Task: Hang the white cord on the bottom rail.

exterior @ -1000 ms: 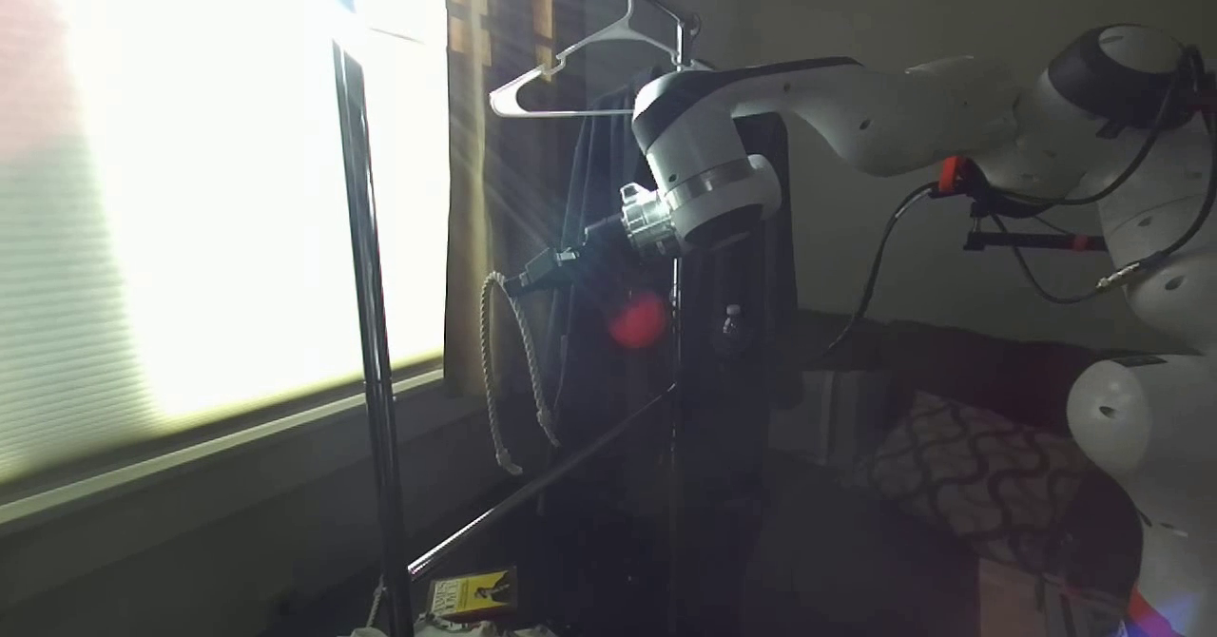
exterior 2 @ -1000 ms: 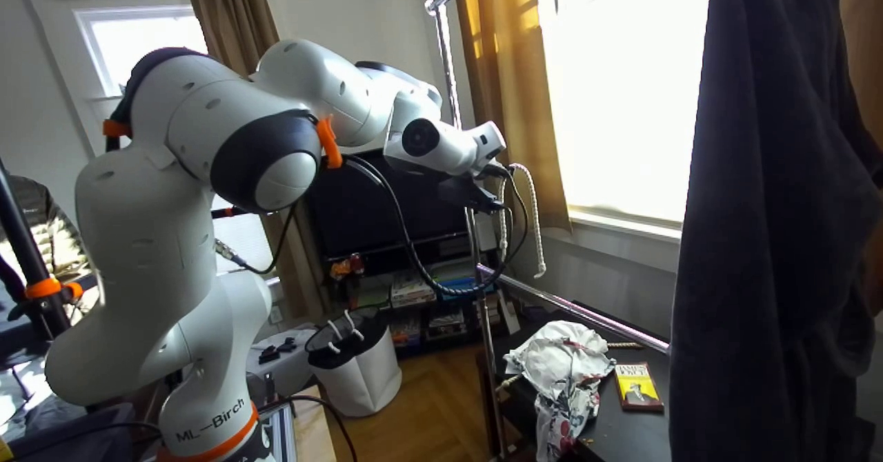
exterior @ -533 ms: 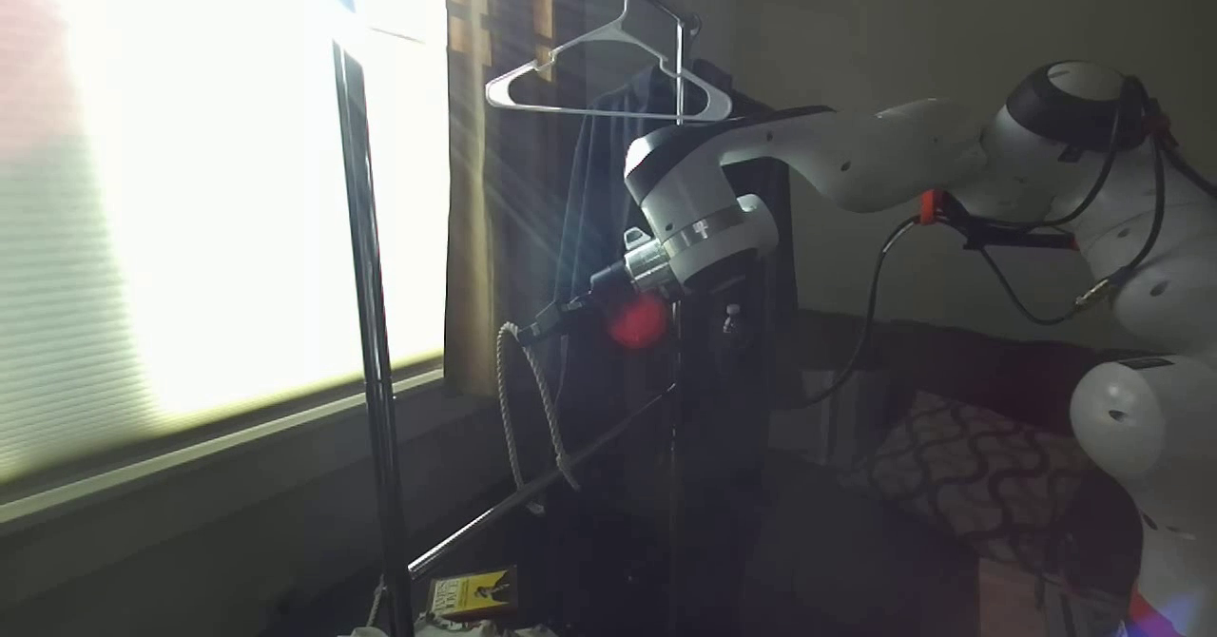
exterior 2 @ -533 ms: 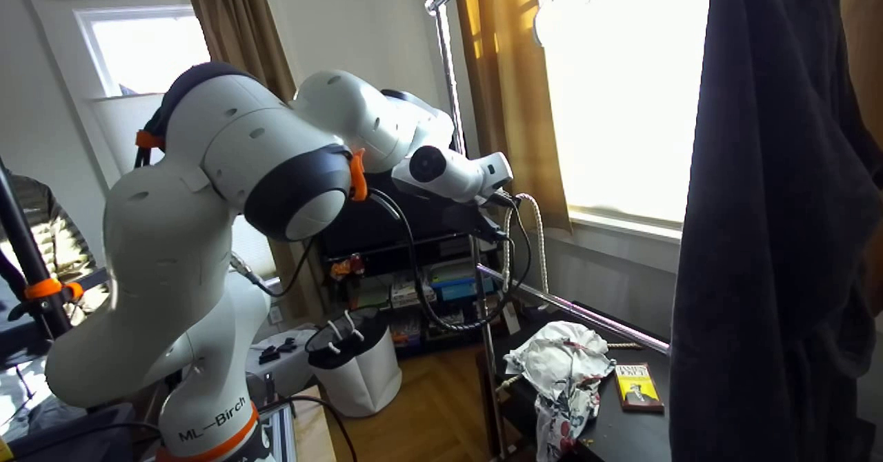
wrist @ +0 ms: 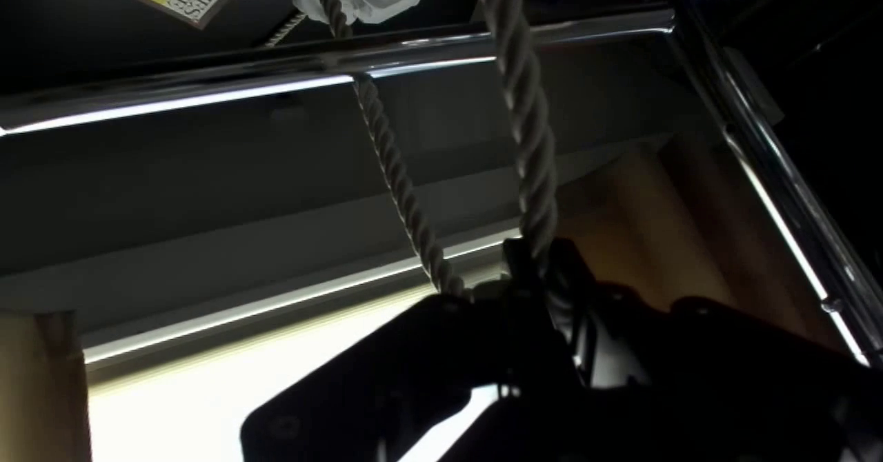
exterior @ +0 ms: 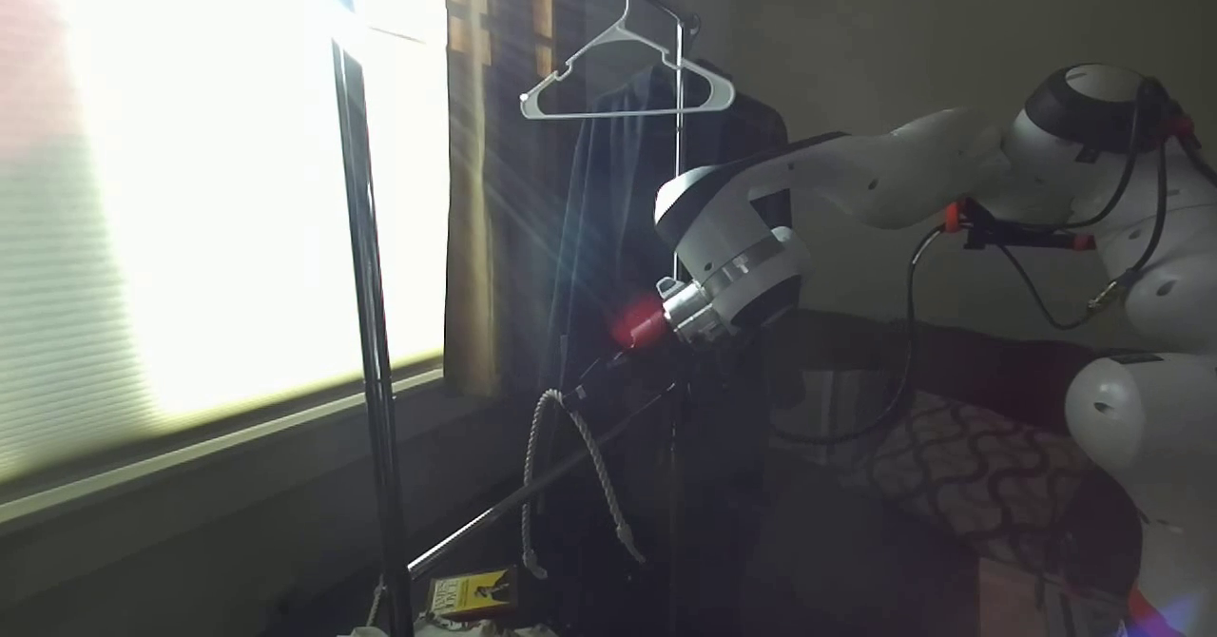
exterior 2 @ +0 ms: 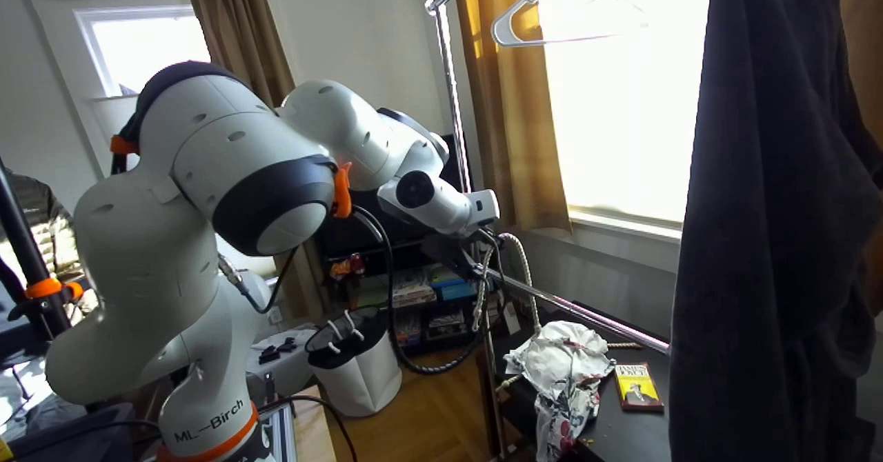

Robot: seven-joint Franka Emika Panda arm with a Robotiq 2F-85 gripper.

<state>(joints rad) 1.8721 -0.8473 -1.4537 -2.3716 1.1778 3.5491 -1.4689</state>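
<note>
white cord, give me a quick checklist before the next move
1. White cord held in gripper: ok, pinched near its bend.
2. Its strands straddling bottom rail: ok; in the wrist view one crosses in front, one behind.
3. Its bend resting on the rail: not ok, above it in both exterior views.
4. Clothes hanger apart from arm: ok, a gap shows in both exterior views.
5. Strand ends free of crumpled white bundle: cannot tell; one seems to meet its edge in an exterior view.
</note>
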